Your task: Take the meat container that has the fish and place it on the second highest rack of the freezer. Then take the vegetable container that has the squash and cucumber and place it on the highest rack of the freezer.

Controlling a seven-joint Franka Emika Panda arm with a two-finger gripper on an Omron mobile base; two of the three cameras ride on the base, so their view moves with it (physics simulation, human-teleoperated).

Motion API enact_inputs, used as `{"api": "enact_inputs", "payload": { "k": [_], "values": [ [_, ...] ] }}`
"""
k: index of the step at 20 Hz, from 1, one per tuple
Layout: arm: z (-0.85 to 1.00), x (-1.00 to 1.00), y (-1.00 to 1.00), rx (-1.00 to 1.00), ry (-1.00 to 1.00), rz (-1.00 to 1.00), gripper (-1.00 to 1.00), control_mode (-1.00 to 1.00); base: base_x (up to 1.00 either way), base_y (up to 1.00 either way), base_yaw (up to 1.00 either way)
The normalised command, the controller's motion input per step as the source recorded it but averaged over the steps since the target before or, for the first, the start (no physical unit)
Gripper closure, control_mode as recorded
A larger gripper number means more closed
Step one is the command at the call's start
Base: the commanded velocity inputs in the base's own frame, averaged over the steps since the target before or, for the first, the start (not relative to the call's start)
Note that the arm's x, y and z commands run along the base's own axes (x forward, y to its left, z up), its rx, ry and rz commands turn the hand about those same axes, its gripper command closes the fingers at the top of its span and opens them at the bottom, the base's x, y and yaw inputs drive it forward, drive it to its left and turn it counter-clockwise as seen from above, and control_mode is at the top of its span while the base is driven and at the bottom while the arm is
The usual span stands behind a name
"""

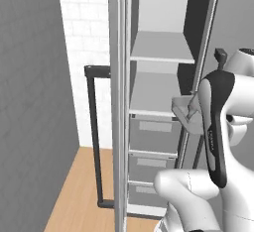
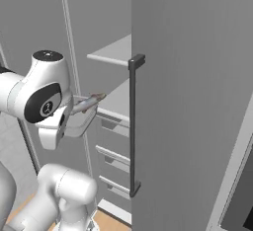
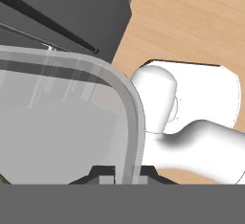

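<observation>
A clear, shallow plastic container (image 1: 184, 111) with a slim silvery-grey fish (image 2: 89, 101) lying in it is held in the air at the front edge of the second highest rack (image 1: 154, 94) of the tall grey open freezer (image 1: 163, 23), not yet set down. The jaws are closed on its rim (image 3: 125, 113). The highest rack (image 1: 161, 46) is bare; judging by this, the vegetable container step remains undone

Freezer (image 1: 163, 102) shelves pale and bare, three drawers (image 1: 154, 134) beneath.
</observation>
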Motion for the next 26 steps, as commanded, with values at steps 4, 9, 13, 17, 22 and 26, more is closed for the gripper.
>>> {"api": "enact_inputs", "payload": {
  "k": [4,9,13,17,22,26],
  "values": [
    [0.00,0.00,0.00,0.00,0.00,0.00,1.00,1.00,-0.36,-0.21,0.00],
    [0.00,0.00,0.00,0.00,0.00,0.00,1.00,1.00,-0.12,-0.45,0.01],
    [0.00,0.00,0.00,0.00,0.00,0.00,1.00,1.00,0.27,-0.04,0.00],
    [0.00,0.00,0.00,0.00,0.00,0.00,1.00,1.00,0.46,0.17,0.00],
    [0.00,0.00,0.00,0.00,0.00,0.00,1.00,1.00,0.52,0.51,0.00],
    [0.00,0.00,0.00,0.00,0.00,0.00,1.00,1.00,0.44,0.28,0.00]
  ]
}}
